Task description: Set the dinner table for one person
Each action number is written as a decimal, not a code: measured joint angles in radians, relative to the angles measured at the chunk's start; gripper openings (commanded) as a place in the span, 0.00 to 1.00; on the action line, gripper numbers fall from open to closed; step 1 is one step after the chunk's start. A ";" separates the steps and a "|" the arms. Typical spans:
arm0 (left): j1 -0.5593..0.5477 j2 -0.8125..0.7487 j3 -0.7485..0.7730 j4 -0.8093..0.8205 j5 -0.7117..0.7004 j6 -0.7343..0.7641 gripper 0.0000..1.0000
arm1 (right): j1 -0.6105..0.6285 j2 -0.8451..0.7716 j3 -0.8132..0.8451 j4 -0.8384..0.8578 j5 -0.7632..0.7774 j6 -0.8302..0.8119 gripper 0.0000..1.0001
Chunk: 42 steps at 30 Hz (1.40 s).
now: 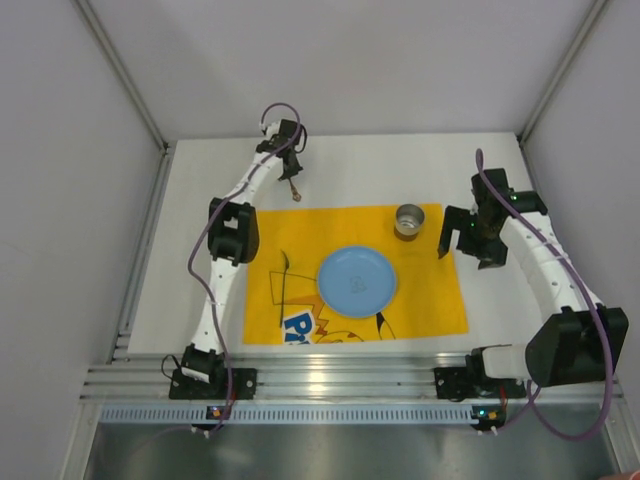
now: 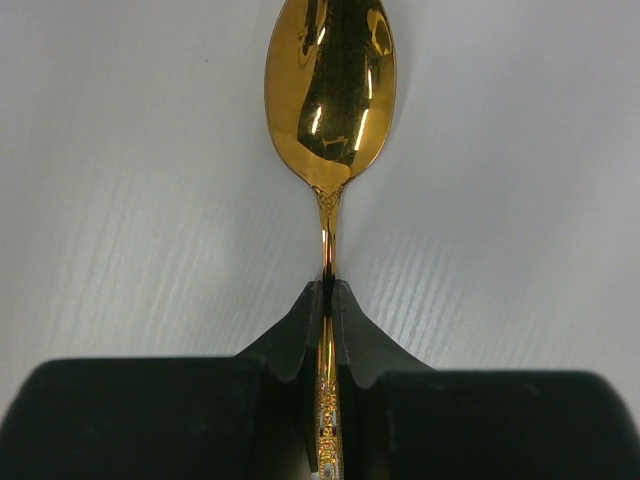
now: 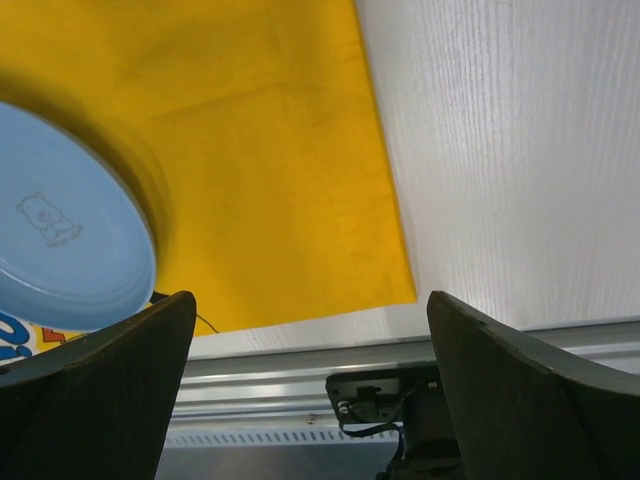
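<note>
A golden spoon (image 2: 330,90) lies on the white dinner table (image 1: 200,250), just beyond the far edge of the yellow placemat (image 1: 430,300). My left gripper (image 2: 328,285) is shut on the spoon's thin handle, with the bowl pointing away from the fingers. From above, the left gripper (image 1: 291,172) and the spoon (image 1: 295,192) sit at the back left. A blue plate (image 1: 356,281) rests in the middle of the placemat, and a metal cup (image 1: 409,221) stands at its far right corner. My right gripper (image 1: 468,245) hovers open and empty beside the cup, over the placemat's right edge (image 3: 385,200).
The ribbed aluminium rail (image 1: 330,380) runs along the near table edge, with both arm bases bolted to it. Grey walls close in the table on the left, back and right. The blue plate (image 3: 60,240) shows at the left of the right wrist view.
</note>
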 measured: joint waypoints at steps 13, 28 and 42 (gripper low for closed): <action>0.047 -0.141 -0.195 0.082 0.203 0.034 0.00 | -0.001 -0.029 -0.005 0.063 -0.166 0.017 1.00; -0.459 -0.723 -0.562 0.074 0.180 -0.163 0.00 | 0.036 -0.174 -0.189 0.462 -0.657 0.312 1.00; -0.722 -0.747 -0.557 -0.006 0.022 -0.312 0.00 | 0.083 -0.410 -0.411 0.646 -0.715 0.481 0.75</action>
